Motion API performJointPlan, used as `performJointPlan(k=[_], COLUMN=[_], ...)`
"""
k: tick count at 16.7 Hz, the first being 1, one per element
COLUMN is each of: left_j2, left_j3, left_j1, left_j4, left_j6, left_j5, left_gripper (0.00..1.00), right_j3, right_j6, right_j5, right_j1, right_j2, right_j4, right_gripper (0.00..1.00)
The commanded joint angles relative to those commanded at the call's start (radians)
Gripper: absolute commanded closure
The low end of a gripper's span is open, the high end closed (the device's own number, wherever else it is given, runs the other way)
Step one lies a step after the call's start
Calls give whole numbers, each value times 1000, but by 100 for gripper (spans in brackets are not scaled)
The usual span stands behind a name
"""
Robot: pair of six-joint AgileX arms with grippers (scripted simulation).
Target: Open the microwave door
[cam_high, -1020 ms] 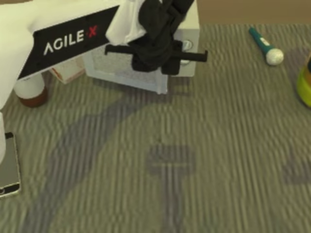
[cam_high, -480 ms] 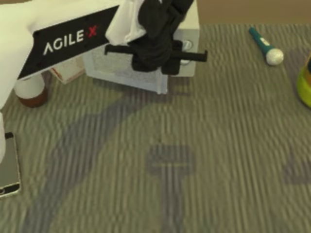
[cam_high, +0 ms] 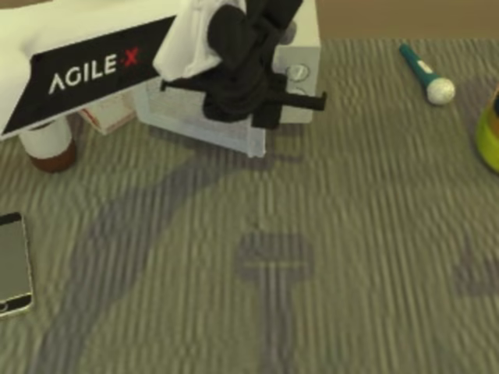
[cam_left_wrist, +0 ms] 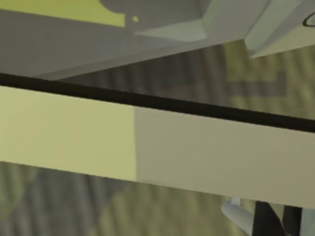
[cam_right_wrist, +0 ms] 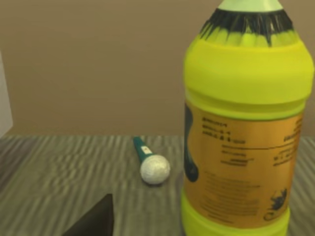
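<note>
Here, left end effector (cam_high: 242,84) over the microwave door (cam_high: 204,123), door ajar, finger state unclear

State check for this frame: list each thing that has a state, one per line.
microwave door: partly open, swung out from the front.
microwave: upright at the table's far edge.
left hand: at the door.
microphone: lying flat.
yellow bottle: upright.
phone: lying flat, screen up.

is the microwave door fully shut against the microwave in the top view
No, the microwave door stands ajar, its free corner angled out from the microwave toward the table's middle.
</note>
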Motion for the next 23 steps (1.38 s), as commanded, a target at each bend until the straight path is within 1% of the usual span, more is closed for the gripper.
performJointPlan(k=[4,23], left_j2=[-39,-39], left_j3=[-47,-47], left_j1=[8,8], left_j4=[30,30], left_j6=[42,42], left_j5=[21,21], left_gripper=[100,100], right_j3=[0,0], right_j6=[0,0], right_j5=[0,0], right_j1=[0,0], right_j2=[0,0], right_j4=[0,0], right_gripper=[0,0])
